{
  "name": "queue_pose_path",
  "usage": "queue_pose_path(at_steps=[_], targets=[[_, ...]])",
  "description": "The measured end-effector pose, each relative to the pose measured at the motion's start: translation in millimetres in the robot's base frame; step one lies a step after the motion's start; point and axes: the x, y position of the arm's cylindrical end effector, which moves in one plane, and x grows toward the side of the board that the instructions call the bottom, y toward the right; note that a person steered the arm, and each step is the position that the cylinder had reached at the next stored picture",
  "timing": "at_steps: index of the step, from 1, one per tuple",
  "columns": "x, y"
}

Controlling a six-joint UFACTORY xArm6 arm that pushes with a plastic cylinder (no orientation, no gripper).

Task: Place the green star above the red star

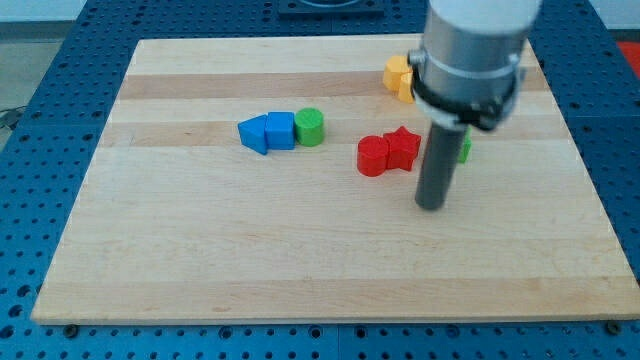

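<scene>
The red star lies right of the board's middle, touching a red cylinder on its left. The green star is mostly hidden behind my rod; only a green sliver shows at the rod's right side, level with the red star. My tip rests on the board just below and to the right of the red star, in front of the green star.
A blue triangle-like block, a blue cube and a green cylinder sit in a row at the view's left of centre. A yellow block lies near the top, partly hidden by the arm. The wooden board ends at blue pegboard.
</scene>
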Motion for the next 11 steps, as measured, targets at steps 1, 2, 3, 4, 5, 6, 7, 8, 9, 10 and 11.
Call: queue_pose_path(at_steps=[1, 2, 3, 4, 5, 6, 7, 8, 9, 10, 11], targets=[[11, 29], [-43, 39], [-96, 38], [-96, 37], [-73, 59], [-65, 140], [-117, 179], [-149, 179], [-147, 152], [-147, 100], [-147, 52]])
